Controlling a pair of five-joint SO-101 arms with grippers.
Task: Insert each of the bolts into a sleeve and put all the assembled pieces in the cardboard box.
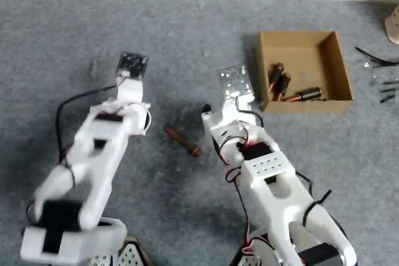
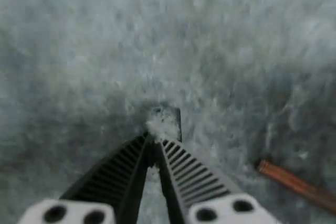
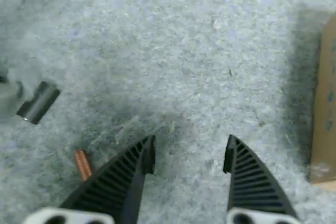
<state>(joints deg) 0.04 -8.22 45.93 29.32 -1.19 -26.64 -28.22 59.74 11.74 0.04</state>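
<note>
Faint bluish marks show on the outer wall of the open-topped brown cardboard box point(image 3: 324, 103), too blurred to read in the right wrist view. From above, the box stands on the grey carpet point(image 1: 62, 42) at the far right. Three copper-and-black assembled pieces point(image 1: 282, 84) lie inside it, toward its left and near walls. The right gripper point(image 3: 190, 145), white with black ribbed fingers, hangs just beside the box's near left corner, its jaws about half open over bare carpet. A short dark metal sleeve point(image 3: 38, 102) lies on its side on the carpet, off toward the other arm, with a pale blur next to it that I cannot make out. A loose copper bolt point(image 1: 183, 141) lies aslant on the carpet between the two arms, apart from the sleeve and well apart from the box. The right arm's white body stands between the bolt and the box. The left gripper point(image 2: 156, 141) is over the carpet farther left, its fingers drawn together at the tips. A small dark smudge sits right at those tips, too blurred to name, and the bolt shows off to one side in the left wrist view. Loose black cables point(image 1: 381, 82) lie on the carpet beyond the box's right wall, and thin wires run along both arms
</note>
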